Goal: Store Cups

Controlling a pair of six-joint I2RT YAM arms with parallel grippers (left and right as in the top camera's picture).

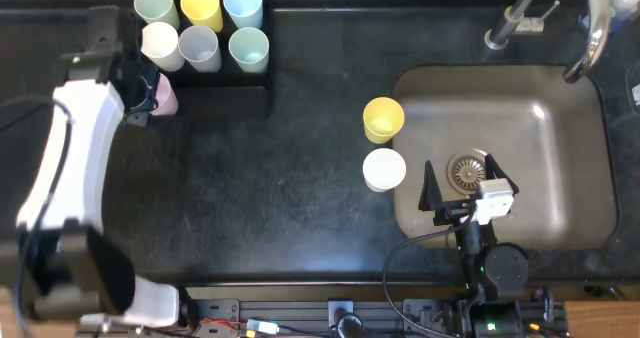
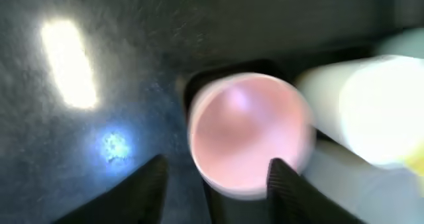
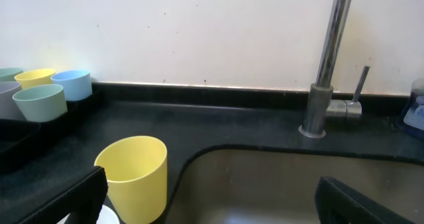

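the right gripper [image 1: 462, 183] hangs over the sink [image 1: 560, 108], fingers spread wide and holding nothing. on the black bench [image 1: 280, 178], just beside the sink's left rim, stands a white cup [image 1: 384, 169], with a yellow cup [image 1: 383, 119] just behind it. farther off at the left, the left gripper [image 2: 217, 161] hovers with its fingers parted over a pink cup [image 2: 248, 131], which sits in a front slot of the black rack [image 1: 235, 100]. behind it, 6 cups [image 1: 198, 46] fill 2 rows.
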